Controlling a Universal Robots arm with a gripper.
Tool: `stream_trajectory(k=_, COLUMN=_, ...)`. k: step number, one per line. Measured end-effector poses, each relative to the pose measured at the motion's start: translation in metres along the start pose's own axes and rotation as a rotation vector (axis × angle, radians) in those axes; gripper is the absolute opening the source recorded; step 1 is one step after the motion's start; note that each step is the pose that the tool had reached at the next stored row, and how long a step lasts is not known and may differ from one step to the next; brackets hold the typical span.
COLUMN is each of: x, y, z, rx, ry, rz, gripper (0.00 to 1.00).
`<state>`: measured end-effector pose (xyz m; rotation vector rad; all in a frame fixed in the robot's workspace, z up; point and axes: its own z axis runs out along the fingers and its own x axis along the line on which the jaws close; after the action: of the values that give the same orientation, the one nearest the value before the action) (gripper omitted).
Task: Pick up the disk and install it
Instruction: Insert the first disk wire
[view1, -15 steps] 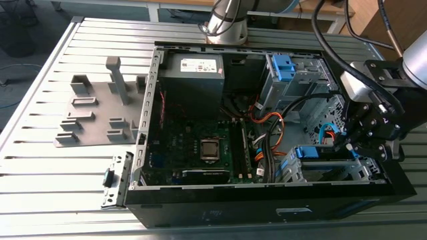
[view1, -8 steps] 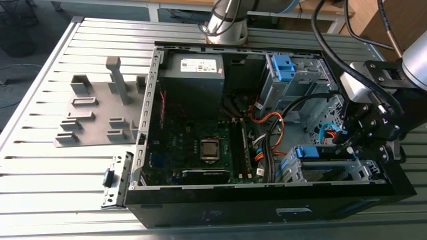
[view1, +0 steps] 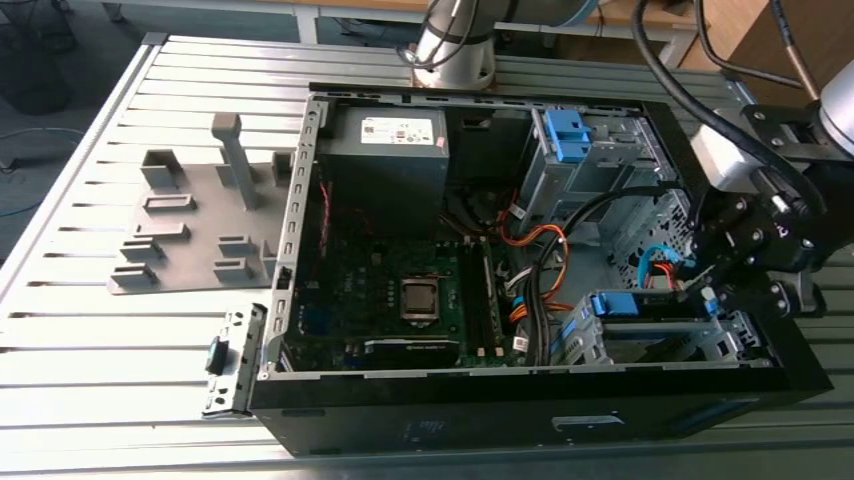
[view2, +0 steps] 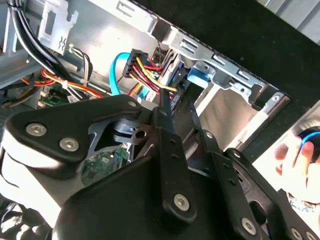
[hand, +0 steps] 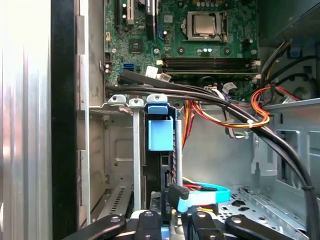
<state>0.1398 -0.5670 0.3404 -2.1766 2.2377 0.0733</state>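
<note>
Toward the lower right of the exterior view, the black linkage gripper (view1: 694, 292) reaches into the open steel computer case (view1: 300, 250), at the drive cage where the disk (view1: 625, 305) sits (blue plastic carrier showing). The first wrist view shows what that view cannot: the disk edge-on, upright between metal rails, the gripper's fingers (hand: 147, 220) narrow, part open at its near end. At centre left, a grey moulded fixture (view1: 200, 225) lies on the ribbed aluminium desk (view1: 80, 330).

arm (view1: 834, 110): bent downward; gripper (view1: 731, 278): exterior view's right, low
</note>
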Motion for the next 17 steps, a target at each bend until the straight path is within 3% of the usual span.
stream_trajectory(k=1, x=-0.0004, y=0.0, z=0.0001, rx=-0.0002, ry=-0.0014, rz=-0.001, gripper=0.3)
stream_trajectory(k=3, x=-0.0008, y=-0.0001, z=0.0007, rx=-0.0028, ry=-0.0142, rz=-0.003, gripper=0.28)
stream_trajectory(k=5, x=-0.0009, y=-0.0002, z=0.0018, rx=-0.0048, ry=-0.0251, rz=-0.005, gripper=0.22)
stream_trajectory(k=7, x=-0.0009, y=-0.0005, z=0.0038, rx=-0.0068, ry=-0.0308, rz=-0.006, gripper=0.11)
stream_trajectory(k=17, x=0.0003, y=-0.0069, z=0.0079, rx=-0.0198, ry=-0.0303, rz=-0.011, gripper=0.11)
